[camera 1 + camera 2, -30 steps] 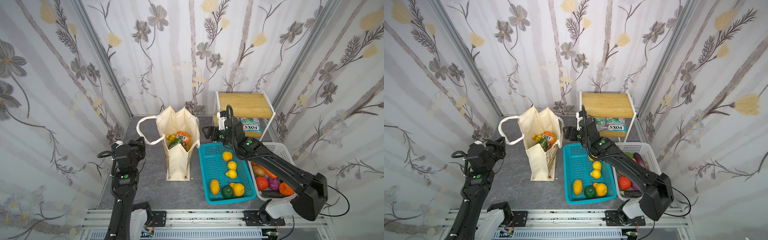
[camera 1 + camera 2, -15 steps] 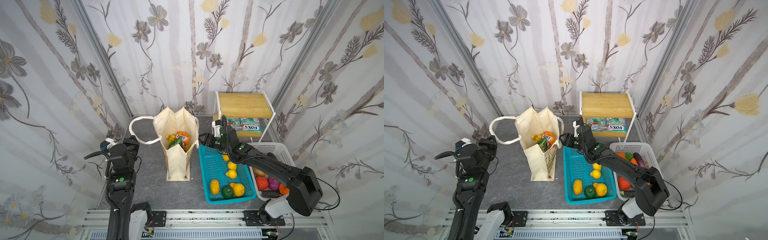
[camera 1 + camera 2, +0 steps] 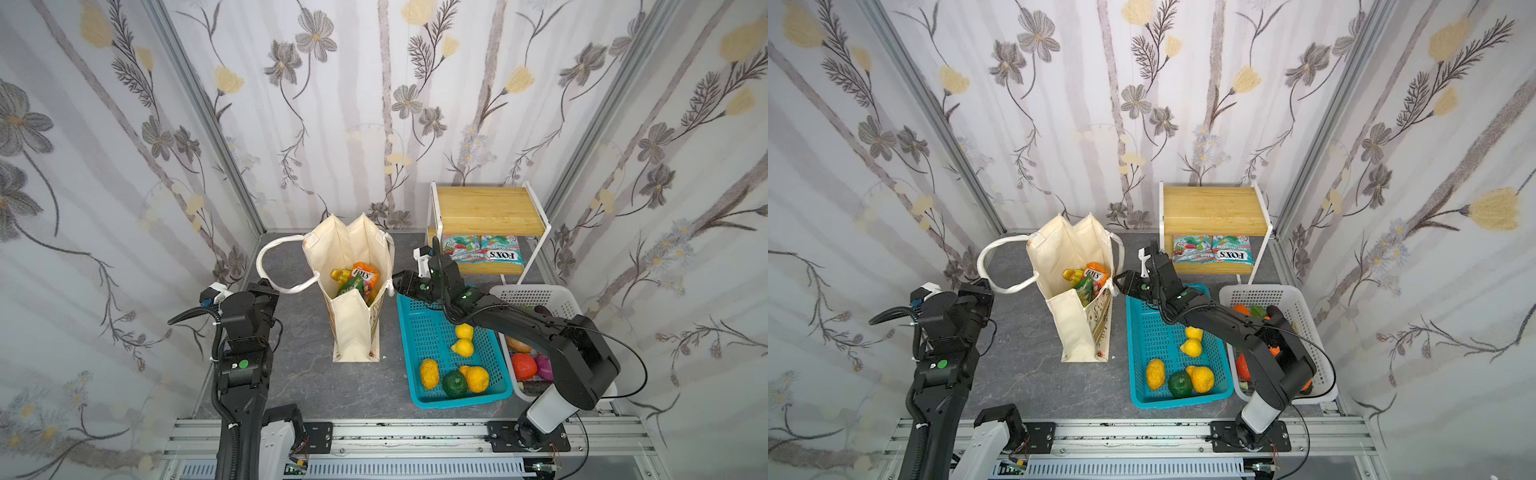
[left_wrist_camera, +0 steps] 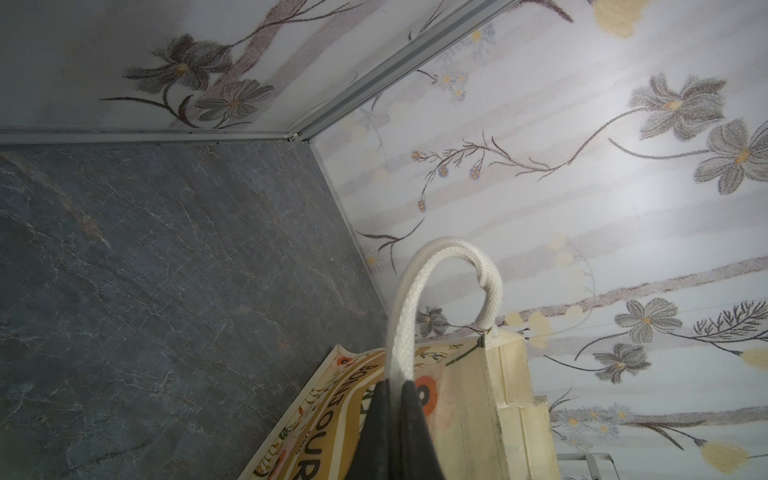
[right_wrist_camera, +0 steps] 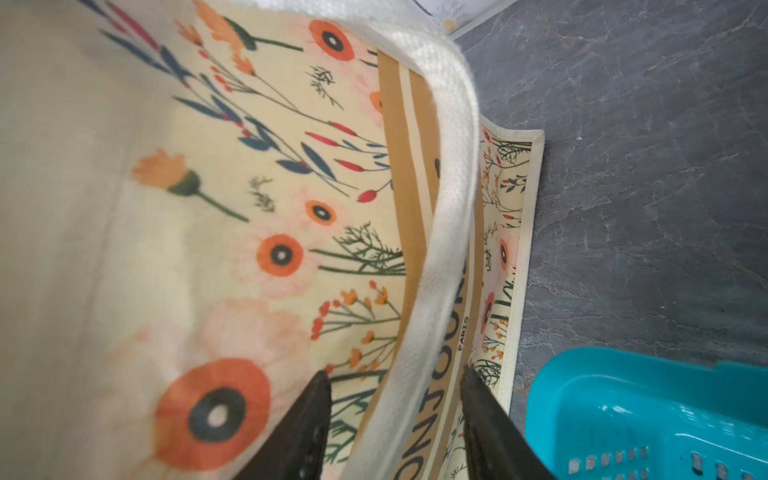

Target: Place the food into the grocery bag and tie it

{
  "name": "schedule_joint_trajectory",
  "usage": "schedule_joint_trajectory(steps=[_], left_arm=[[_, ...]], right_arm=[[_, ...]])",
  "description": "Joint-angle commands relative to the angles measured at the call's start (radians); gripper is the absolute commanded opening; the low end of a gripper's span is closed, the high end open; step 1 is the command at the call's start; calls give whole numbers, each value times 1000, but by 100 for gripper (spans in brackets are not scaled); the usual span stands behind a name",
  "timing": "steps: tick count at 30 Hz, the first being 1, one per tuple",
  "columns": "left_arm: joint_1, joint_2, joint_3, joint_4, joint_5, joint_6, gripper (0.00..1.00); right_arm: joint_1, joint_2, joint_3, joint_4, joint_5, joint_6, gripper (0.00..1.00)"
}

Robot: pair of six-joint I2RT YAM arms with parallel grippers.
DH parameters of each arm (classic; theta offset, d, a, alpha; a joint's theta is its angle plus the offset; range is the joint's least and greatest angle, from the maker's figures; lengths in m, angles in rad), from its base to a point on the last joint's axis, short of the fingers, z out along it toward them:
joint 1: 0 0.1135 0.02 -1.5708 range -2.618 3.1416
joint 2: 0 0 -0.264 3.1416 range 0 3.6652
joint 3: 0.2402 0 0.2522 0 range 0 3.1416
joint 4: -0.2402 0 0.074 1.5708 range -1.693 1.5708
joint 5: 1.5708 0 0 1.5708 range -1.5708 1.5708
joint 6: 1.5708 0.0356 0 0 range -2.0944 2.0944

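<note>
Grocery bag (image 3: 353, 328) was noted upright, mouth open, with banana bunch (image 3: 340, 275), orange-red packet (image 3: 365, 276) and green packet (image 3: 351, 287) seen inside. Loading was judged largely done, with tying left. One white handle (image 4: 449, 248) was found clamped in the left gripper (image 4: 395, 386) and drawn out from the bag. The second handle (image 5: 455, 208) was straddled by the right gripper (image 5: 395, 372), jaws apart. Blue basket (image 3: 415, 328) was set just beside the bag, crowding that side.

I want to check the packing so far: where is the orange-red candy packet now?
The orange-red candy packet is inside the open tote bag, left of centre in both top views, beside the banana bunch and the green packet.
</note>
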Motion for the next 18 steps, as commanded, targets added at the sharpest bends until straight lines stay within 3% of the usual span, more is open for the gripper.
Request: schedule_joint_trajectory(steps=[1,5,15,16,18], left_arm=[[1,-4,7,7,-31,18,0],[2,-1,6,5,-33,19,0],[2,-2,4,3,-31,17,0],[3,-2,2,3,-29,14,0],[2,-1,-3,3,-23,9,0]], right_arm=[[-3,11,22,60,-22,32,51],[-3,27,13,114,-43,85,55],[3,115,-25,333,-100,229,50],[4,121,-31,354,-101,241,49],[3,139,-49,432,-116,278,38]])
